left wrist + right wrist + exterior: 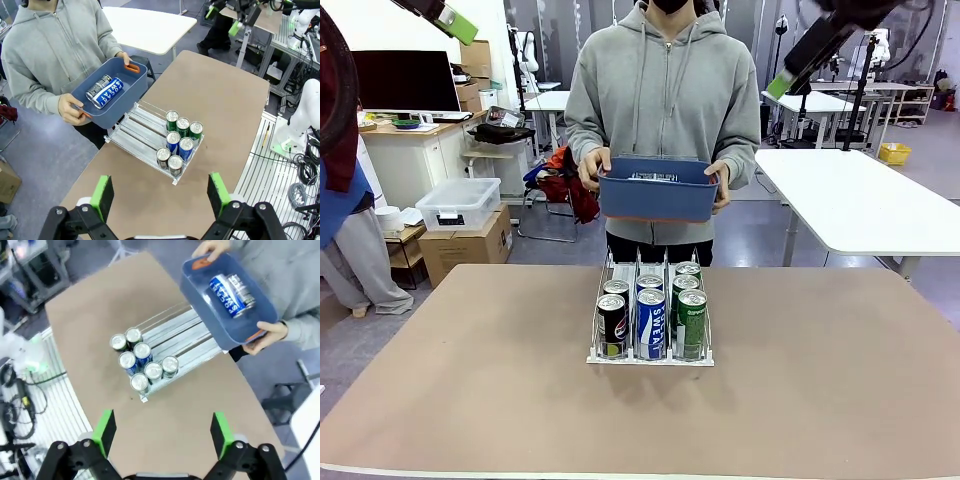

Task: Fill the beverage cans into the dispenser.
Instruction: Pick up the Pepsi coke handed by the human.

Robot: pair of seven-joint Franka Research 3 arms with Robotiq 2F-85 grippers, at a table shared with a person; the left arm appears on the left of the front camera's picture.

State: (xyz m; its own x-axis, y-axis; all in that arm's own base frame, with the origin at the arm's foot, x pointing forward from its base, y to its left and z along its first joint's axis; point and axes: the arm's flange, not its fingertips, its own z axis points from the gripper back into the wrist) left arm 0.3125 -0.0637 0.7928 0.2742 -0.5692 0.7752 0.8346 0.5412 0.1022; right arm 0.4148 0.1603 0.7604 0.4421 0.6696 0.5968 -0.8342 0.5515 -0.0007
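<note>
Green-padded fingers of my left gripper [160,196] stand wide apart with nothing between them, high above the brown tabletop [220,100] — my right gripper [162,434] likewise, spread and empty. Below, the small silvery dispenser [132,131] with three lanes sits mid-table, with seven slim aluminium beverage cans [173,141] at the end nearest me: two black, two blue, three green. Beyond it a person in a grey hoodie [665,90] holds a blue rectangular plastic bin [655,200] in both hands — two more cans [107,92] lie on their sides inside.
</note>
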